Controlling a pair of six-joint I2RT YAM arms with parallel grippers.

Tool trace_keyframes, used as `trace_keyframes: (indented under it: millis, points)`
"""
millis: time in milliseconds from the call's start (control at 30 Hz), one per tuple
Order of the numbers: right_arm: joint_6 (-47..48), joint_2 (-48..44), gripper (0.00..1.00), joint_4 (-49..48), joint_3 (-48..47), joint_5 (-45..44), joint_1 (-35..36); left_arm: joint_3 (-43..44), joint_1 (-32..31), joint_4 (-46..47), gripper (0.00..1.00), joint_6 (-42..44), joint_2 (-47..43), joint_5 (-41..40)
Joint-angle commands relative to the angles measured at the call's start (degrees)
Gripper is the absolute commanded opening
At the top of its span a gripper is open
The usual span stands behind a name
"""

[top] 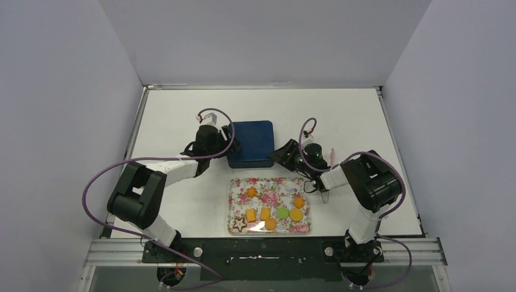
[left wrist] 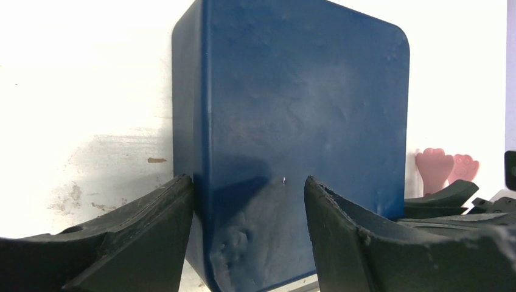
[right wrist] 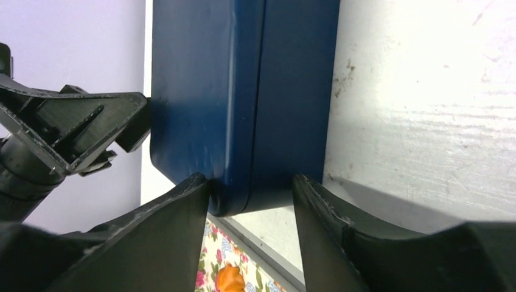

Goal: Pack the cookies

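The cookies [top: 268,213] lie on a floral tray [top: 269,182]: orange rounds, squares and flowers, one green round [top: 283,213], one pale star with a brown edge [top: 240,224]. A closed dark blue box [top: 250,143] stands behind the tray. My left gripper [top: 230,146] is open at the box's left side; in the left wrist view [left wrist: 249,201] its fingers straddle a near corner of the box [left wrist: 292,109]. My right gripper [top: 283,155] is open at the box's right front corner. In the right wrist view [right wrist: 252,194] its fingers flank that corner [right wrist: 243,121]; an orange cookie [right wrist: 230,278] shows below.
A small pink object [top: 331,152] lies on the white table right of the right gripper; it also shows in the left wrist view [left wrist: 446,168]. Grey walls close in the table on three sides. The arm bases sit on the rail at the near edge.
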State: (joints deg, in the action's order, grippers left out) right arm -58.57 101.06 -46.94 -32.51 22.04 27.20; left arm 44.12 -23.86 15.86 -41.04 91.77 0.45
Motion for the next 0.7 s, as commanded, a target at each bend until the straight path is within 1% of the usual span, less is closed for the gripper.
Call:
trace_keyframes:
  millis: [0, 67, 133, 200, 300, 367, 433, 567, 667]
  points:
    - [-6.67, 3.44, 0.45, -16.85, 2.56, 5.25, -0.36, 2.76, -1.1, 1.32, 0.62, 0.22, 0.43, 1.0]
    - [-8.56, 5.09, 0.38, -19.74, 3.24, 5.58, -0.98, 2.71, -1.1, 1.28, 0.63, 0.27, 0.56, 0.79]
    - [-10.42, 6.62, 0.33, -22.53, 3.93, 5.96, -1.42, 2.64, -1.1, 1.15, 0.62, 0.33, 0.51, 0.58]
    - [-11.89, 7.85, 0.31, -24.78, 4.56, 6.09, -1.78, 2.64, -1.1, 1.19, 0.62, 0.3, 0.47, 0.52]
    - [-12.94, 8.71, 0.31, -26.09, 4.74, 6.66, -2.44, 2.64, -0.91, 0.89, 0.63, 0.3, 0.32, 0.32]
    - [-12.55, 7.81, 0.34, -25.49, 4.62, 6.87, -2.99, 2.43, -0.12, 0.84, 0.62, 0.14, -0.25, 0.17]
    - [-10.78, 5.72, 0.4, -22.44, 3.92, 7.04, -3.87, 1.7, 1.32, 1.41, 0.62, -0.5, -1.24, 0.37]
    - [-5.94, 0.92, 0.58, -14.07, 2.14, 6.59, -5.5, 2.29, 3.83, 1.98, 0.63, -0.81, -2.34, 2.22]
    - [-2.98, -0.94, 0.67, -8.74, -1.11, 7.94, -6.27, 4.01, 4.78, 1.87, 0.63, -0.93, -1.38, 4.17]
